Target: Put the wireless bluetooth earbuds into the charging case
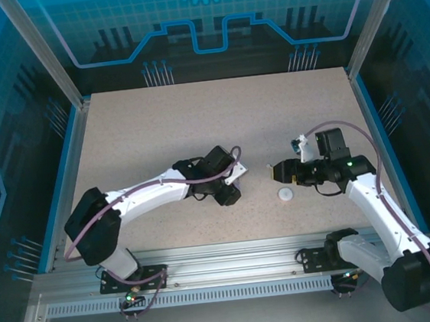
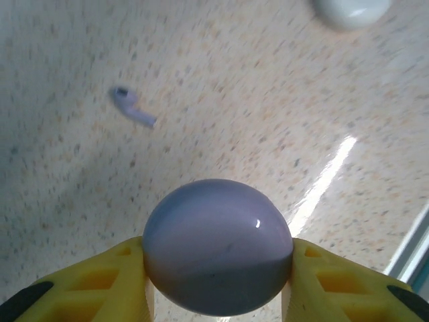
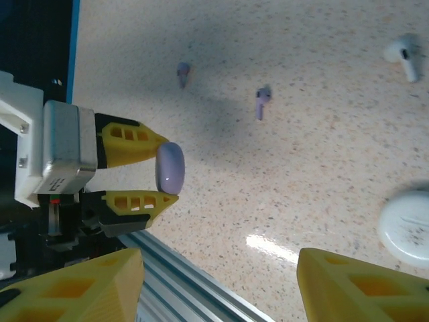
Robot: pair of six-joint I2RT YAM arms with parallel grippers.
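The white case (image 1: 285, 193) lies flat on the speckled desk (image 1: 195, 117), and of all the small things it is the one closest to the near edge. Just behind the white case is the right gripper (image 3: 218, 268). Its two yellow fingers (image 3: 362, 288) stand far apart and there is nothing between them. To the left of the white case, and a little farther back, is the left gripper (image 2: 218, 268). It is squeezed shut on the purple case (image 2: 218, 245), a smooth round thing, with one yellow finger on each side. The purple case is held up above the desk. The earbuds all lie loose on the desk, farther back than the white case. The white earbud (image 3: 404, 57) is near the white case and does not touch it. A purple earbud (image 3: 262, 102) lies to the left of the white case, out toward the left gripper. A second purple earbud (image 3: 183, 72) lies a bit farther left than that one. The two are near each other but apart.
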